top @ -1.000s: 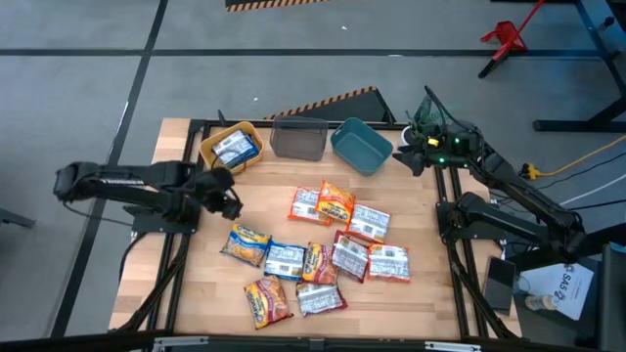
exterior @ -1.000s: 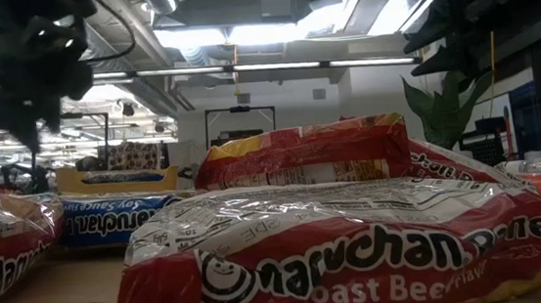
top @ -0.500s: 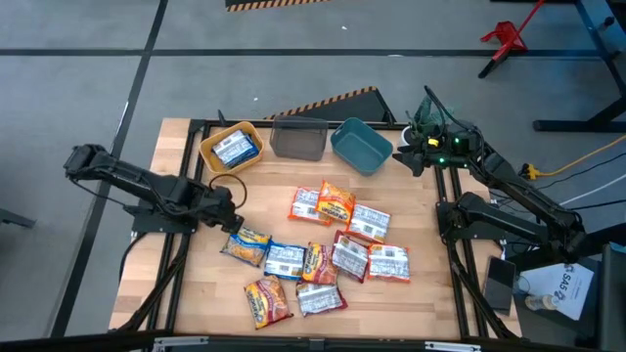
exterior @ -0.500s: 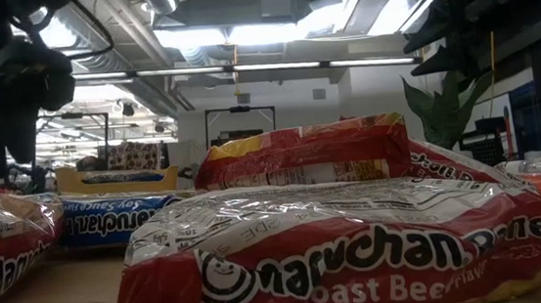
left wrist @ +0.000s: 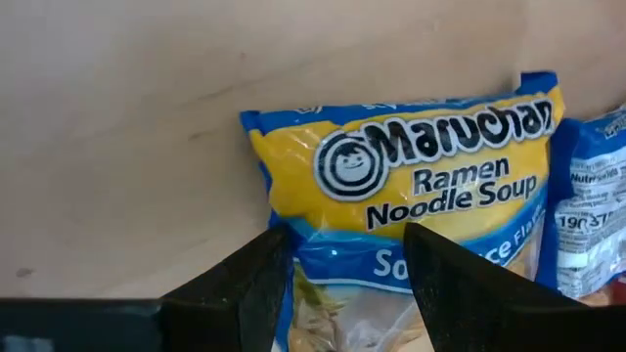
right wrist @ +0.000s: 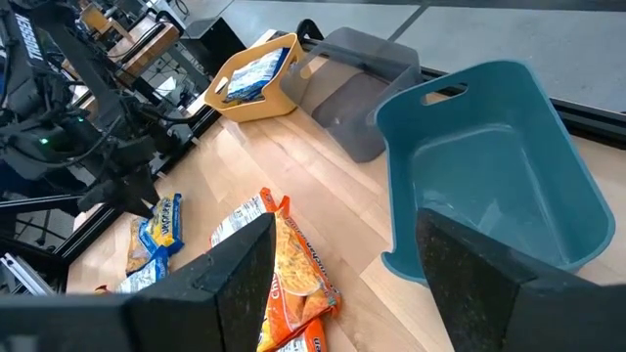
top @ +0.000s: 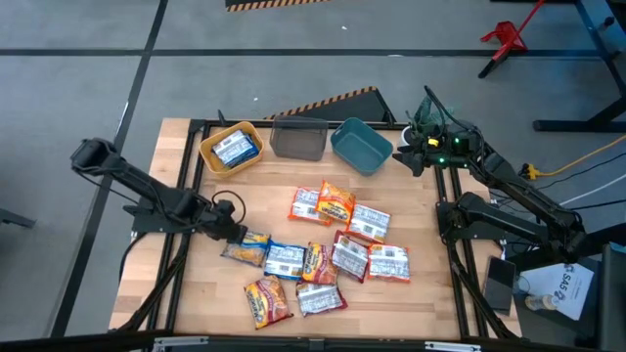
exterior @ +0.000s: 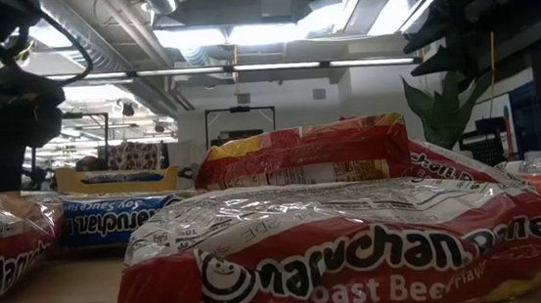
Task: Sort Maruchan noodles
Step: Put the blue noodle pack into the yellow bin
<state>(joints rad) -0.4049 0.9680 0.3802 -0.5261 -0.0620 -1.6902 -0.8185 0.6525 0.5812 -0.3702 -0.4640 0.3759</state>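
Several Maruchan packets lie flat in a loose cluster on the wooden table [top: 411,303]. A blue-yellow packet [top: 245,245] [left wrist: 411,186] is the leftmost of them, next to a blue-white one [top: 286,259]. My left gripper [top: 235,231] [left wrist: 337,293] is open and low over the blue-yellow packet's left end, one finger on either side of that end. My right gripper [top: 411,154] [right wrist: 342,293] waits open at the table's far right, above and beside the teal bin [top: 360,146]. The yellow bin [top: 232,148] holds one blue packet. My left gripper comes at the blue-yellow packet's left end [left wrist: 293,235] from above, slanting in from the table's left, with its open fingers [left wrist: 256,284] spread across that end. I cannot tell whether they touch it. The packet lies flat on the table.
The yellow bin, a grey bin [top: 298,138] and the teal bin stand in a row along the far edge. Red, orange and silver packets [top: 349,256] overlap in the middle. Bare wood shows left of the cluster and along the near right. A plant [top: 427,112] stands behind my right arm.
My left gripper has moved down and toward the table's near side, from above the bare wood near the yellow bin to just over the blue-yellow packet. The packets have stayed where they were.
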